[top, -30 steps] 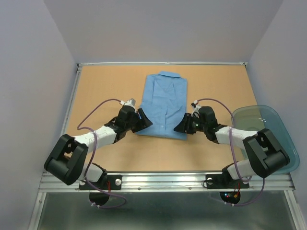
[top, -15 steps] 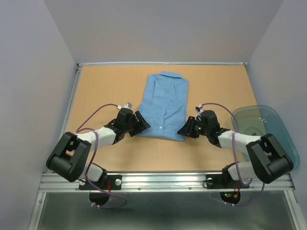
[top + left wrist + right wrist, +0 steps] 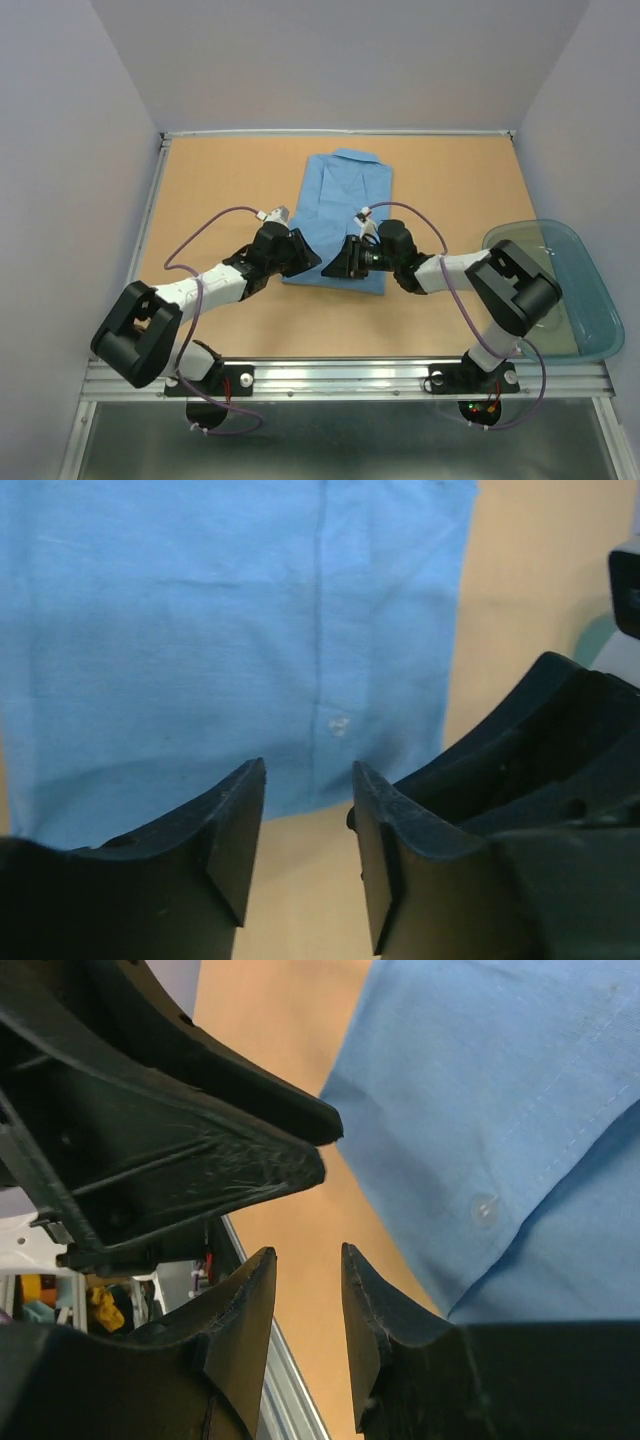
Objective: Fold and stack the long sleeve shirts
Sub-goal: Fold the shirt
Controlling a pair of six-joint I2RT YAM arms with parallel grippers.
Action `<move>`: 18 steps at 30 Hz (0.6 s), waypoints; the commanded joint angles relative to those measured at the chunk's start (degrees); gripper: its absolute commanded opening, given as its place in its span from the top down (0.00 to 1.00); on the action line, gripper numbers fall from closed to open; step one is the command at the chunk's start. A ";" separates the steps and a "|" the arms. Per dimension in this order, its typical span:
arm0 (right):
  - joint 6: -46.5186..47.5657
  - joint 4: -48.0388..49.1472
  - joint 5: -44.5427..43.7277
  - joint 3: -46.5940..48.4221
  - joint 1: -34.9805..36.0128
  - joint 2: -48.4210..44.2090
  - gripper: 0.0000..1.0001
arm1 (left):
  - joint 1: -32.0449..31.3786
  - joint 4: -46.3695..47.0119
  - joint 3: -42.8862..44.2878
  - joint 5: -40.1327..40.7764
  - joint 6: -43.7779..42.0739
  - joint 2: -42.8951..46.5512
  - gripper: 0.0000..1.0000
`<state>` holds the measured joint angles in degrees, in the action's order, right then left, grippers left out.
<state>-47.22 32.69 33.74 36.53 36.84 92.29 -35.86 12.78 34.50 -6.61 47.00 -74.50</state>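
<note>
One long sleeve shirt (image 3: 345, 205), light blue, lies folded flat on the table, collar at the far end. My left gripper (image 3: 308, 258) is at the near left corner of its hem, and my right gripper (image 3: 336, 268) is over the near hem close beside it. In the left wrist view the left gripper (image 3: 308, 780) is open, with bare table between the fingers and the shirt (image 3: 230, 630) hem just beyond the tips. In the right wrist view the right gripper (image 3: 306, 1258) is open on nothing, the shirt (image 3: 500, 1110) beside its right finger (image 3: 365, 1300).
A translucent teal tub (image 3: 590, 300) stands at the table's right near edge. The tan table (image 3: 220, 190) is bounded by a metal rail (image 3: 340, 372) at the front and grey walls on the other sides. The two grippers nearly touch each other.
My right gripper has swung left from the shirt's near right corner to over the near hem, close to the left gripper. The left gripper's jaws have narrowed somewhat.
</note>
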 commanded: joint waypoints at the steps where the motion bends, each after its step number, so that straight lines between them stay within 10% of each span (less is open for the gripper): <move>1: -4.01 11.07 2.38 1.79 0.42 7.27 0.62 | 1.48 0.41 -2.33 3.79 1.42 -4.24 0.53; 9: -4.72 14.33 5.72 -2.60 -0.10 17.13 0.62 | 4.04 5.14 -6.80 0.21 3.09 -12.68 0.81; 18: -2.26 14.25 13.37 -14.91 -19.51 10.10 0.62 | 8.43 7.00 -9.19 -1.30 3.01 -13.30 0.84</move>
<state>-52.31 47.18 44.60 25.19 23.75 103.92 -28.84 24.08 27.38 -10.52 51.72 -86.00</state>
